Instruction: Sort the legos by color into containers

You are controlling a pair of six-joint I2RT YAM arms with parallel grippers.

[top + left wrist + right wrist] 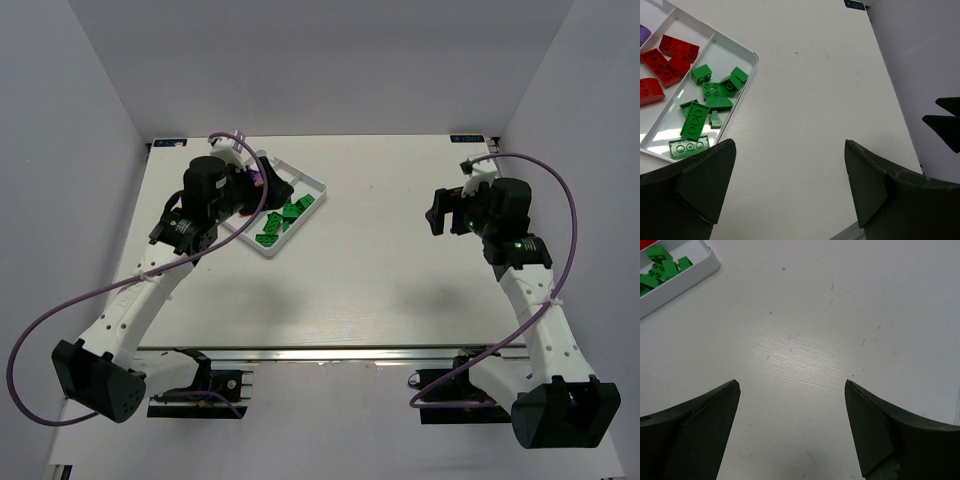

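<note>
1. The small green studded plastic bricks (702, 107) lie loose in the outer compartment of the white rectangular plastic tray (756, 59), the compartment facing the table's right edge. Some lie flat with studs up and others are tipped on a side. Several touch.
2. The red studded plastic bricks (662, 62) lie in the middle compartment, with a low white wall between them and the green ones. They are bunched together.
3. One purple plastic brick (644, 34) shows in the third compartment, on the tray's side toward the left edge. The left wrist view cuts it off, so you cannot tell its shape.
4. The tray sits askew on the white table (390, 260), toward the far-left corner, with its long sides running diagonally. Every brick you can see is inside it.
5. Your left jaws hang by the tray, spread wide with nothing between the dark fingers (705, 185). Seen from above, the white left arm (150, 290) reaches over the tray and hides much of it.
6. Your right jaws hang over bare table near the right edge, well apart from the tray. They are also spread wide and hold nothing. The right wrist view catches only the tray's green corner at its top left.
7. A purple cable (565, 205) loops along the white right arm (530, 290).
</note>
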